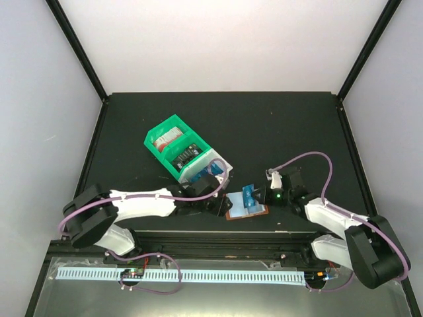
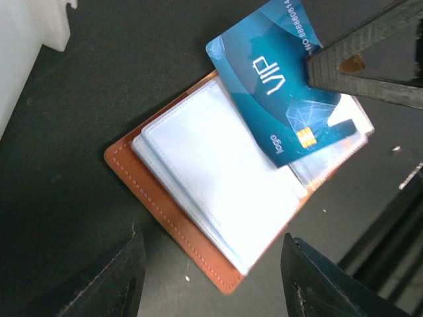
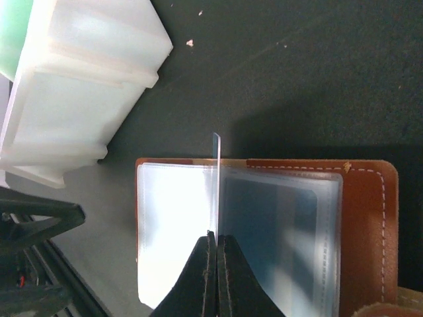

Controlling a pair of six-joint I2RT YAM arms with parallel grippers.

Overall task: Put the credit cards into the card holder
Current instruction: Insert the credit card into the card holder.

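1. Top view: the open brown leather-look card holder point(image 1: 248, 211) is seen at lower centre of the black table point(image 1: 297, 125), flanked by the left gripper point(image 1: 217, 203) and the right gripper point(image 1: 264, 197). A green plastic bin point(image 1: 173, 146) and a white plastic bin point(image 1: 213, 166) are seen just beyond.
2. Left wrist view: the left fingers point(image 2: 112, 284) are spread apart with nothing clasped, and the holder's lower corner is seen between them.
3. Right wrist view: a blue plastic credit card point(image 3: 216, 185), seen edge-on at centre, is pinched by the closed right fingers over the clear pockets.

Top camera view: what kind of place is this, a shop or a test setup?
Probably a robot test cell: a black table boxed in by plain white panels, left arm and right arm bolted at its near edge, a card holder laid out as a prop.
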